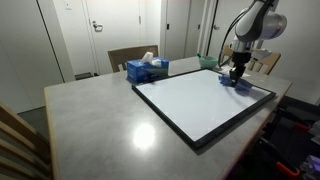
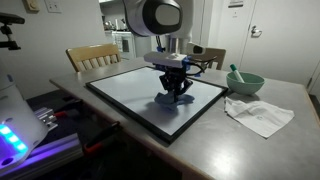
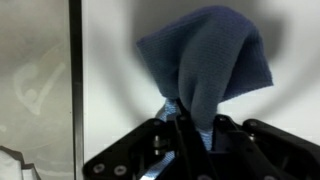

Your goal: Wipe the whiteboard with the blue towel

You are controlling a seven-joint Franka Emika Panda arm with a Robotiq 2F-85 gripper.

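Nearby, tissue box nr whiteboard, bowl, white cloth, blue towel gripped

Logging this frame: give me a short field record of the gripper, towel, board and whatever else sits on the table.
gripper: shut on the blue towel, over the whiteboard
blue towel: bunched, hanging from the jaws, free end apparently on the white surface
whiteboard: flat on the table, black frame, surface looks blank
tissue box: blue, on the table just off the board
green bowl: on the table beside the board
white cloth: crumpled, near the bowl
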